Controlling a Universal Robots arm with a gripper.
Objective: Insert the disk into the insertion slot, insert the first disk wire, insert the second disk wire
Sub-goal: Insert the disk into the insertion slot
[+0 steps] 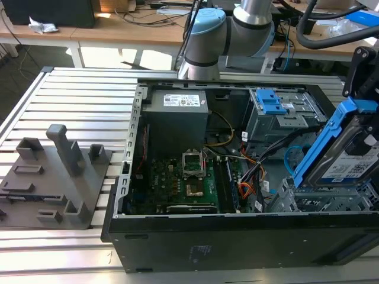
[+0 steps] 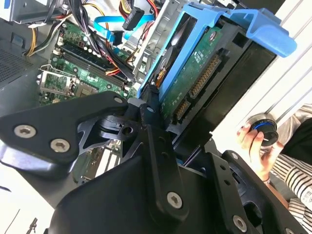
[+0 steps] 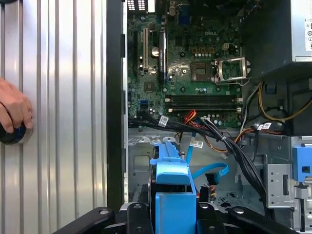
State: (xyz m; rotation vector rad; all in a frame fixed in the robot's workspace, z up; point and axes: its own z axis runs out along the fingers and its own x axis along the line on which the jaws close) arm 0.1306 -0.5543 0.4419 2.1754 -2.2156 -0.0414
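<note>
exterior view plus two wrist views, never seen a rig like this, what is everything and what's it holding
A robot arm works over an open computer case on a ribbed metal table. The exterior view looks on from off the arm; both wrist views come from cameras riding on it. Its gripper holds the disk, a hard drive in a blue carrier, tilted above the insertion slot. A grey fixture sits beside the case, and a person's hand is over the table.

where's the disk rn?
On the exterior view's right, the disk sits tilted in the pincer, over the insertion slot at that end of the open computer case.
</note>
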